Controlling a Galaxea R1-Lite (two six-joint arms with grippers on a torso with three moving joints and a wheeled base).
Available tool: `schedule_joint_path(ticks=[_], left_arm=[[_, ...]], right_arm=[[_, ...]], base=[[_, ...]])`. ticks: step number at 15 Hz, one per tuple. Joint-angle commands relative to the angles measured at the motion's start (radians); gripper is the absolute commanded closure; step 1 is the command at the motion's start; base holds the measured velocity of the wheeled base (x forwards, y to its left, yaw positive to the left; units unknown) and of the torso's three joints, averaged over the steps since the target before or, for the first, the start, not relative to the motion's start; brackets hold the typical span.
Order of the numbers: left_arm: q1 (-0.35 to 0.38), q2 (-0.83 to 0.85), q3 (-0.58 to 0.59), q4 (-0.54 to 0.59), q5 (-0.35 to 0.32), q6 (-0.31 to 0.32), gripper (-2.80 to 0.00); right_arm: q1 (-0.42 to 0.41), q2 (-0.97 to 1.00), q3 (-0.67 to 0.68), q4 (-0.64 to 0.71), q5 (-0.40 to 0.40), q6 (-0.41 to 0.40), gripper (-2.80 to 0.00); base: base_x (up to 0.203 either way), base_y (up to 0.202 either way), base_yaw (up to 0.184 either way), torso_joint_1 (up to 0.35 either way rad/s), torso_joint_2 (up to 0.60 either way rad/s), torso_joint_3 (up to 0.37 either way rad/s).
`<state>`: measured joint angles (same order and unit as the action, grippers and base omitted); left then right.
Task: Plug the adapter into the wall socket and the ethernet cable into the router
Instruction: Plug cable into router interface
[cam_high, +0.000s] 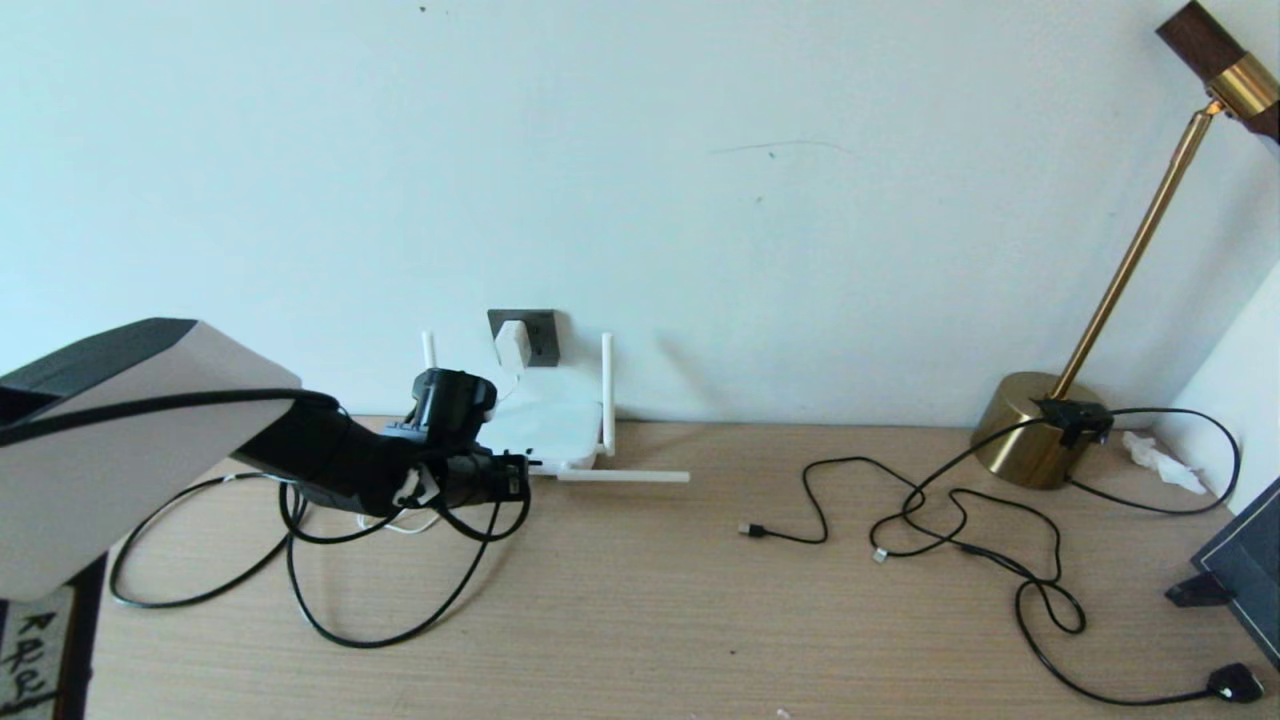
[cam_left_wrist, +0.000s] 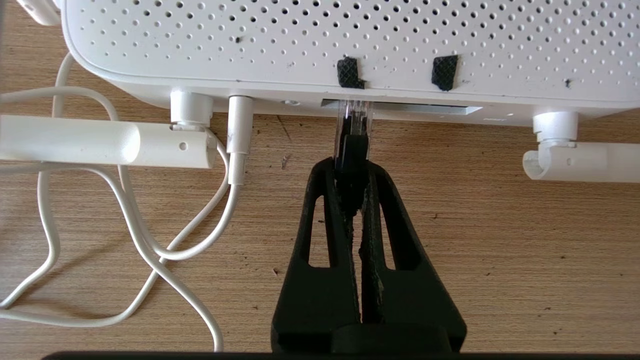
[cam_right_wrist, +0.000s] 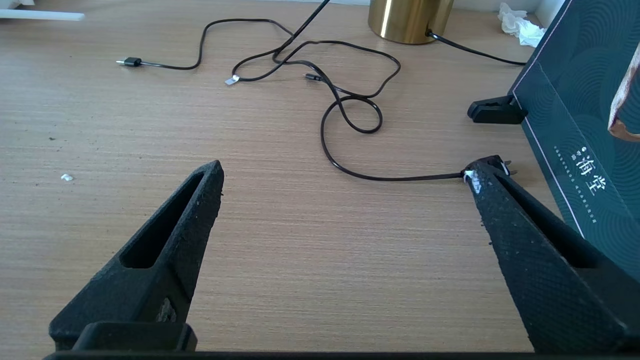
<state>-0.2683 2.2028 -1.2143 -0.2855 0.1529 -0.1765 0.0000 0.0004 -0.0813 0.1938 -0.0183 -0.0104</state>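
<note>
The white adapter (cam_high: 512, 345) sits in the dark grey wall socket (cam_high: 543, 330) on the wall. Below it the white router (cam_high: 545, 425) lies flat on the desk, close up in the left wrist view (cam_left_wrist: 350, 40). My left gripper (cam_high: 515, 478) (cam_left_wrist: 352, 167) is shut on the ethernet cable's connector (cam_left_wrist: 353, 132), whose clear tip is in the router's front port slot (cam_left_wrist: 425, 106). The black ethernet cable (cam_high: 372, 645) loops back over the desk under the left arm. My right gripper (cam_right_wrist: 345, 170) hangs open and empty above bare desk.
Two router antennas (cam_high: 620, 477) (cam_left_wrist: 100, 145) lie folded on the desk. The adapter's white cord (cam_left_wrist: 150, 240) coils left of the gripper. At right stand a brass lamp (cam_high: 1040, 430), thin black cables (cam_high: 960, 520), a black plug (cam_high: 1235, 682) and a dark box (cam_right_wrist: 590, 100).
</note>
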Motion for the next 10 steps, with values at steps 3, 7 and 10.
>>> schedule_joint_path(ticks=[3, 7, 10], left_arm=[[0.001, -0.003, 0.002, 0.003, -0.006, -0.011, 0.00], [0.001, -0.006, 0.001, 0.009, -0.006, -0.011, 0.00], [0.001, -0.005, 0.002, 0.011, -0.006, -0.011, 0.00]], right_arm=[[0.000, 0.000, 0.000, 0.001, 0.000, 0.000, -2.80], [0.000, 0.001, 0.000, 0.001, 0.000, 0.000, -2.80], [0.000, 0.000, 0.000, 0.001, 0.000, 0.000, -2.80]], base=[[0.000, 0.000, 0.000, 0.000, 0.00, 0.000], [0.000, 0.000, 0.000, 0.000, 0.00, 0.000], [0.000, 0.000, 0.000, 0.000, 0.00, 0.000]])
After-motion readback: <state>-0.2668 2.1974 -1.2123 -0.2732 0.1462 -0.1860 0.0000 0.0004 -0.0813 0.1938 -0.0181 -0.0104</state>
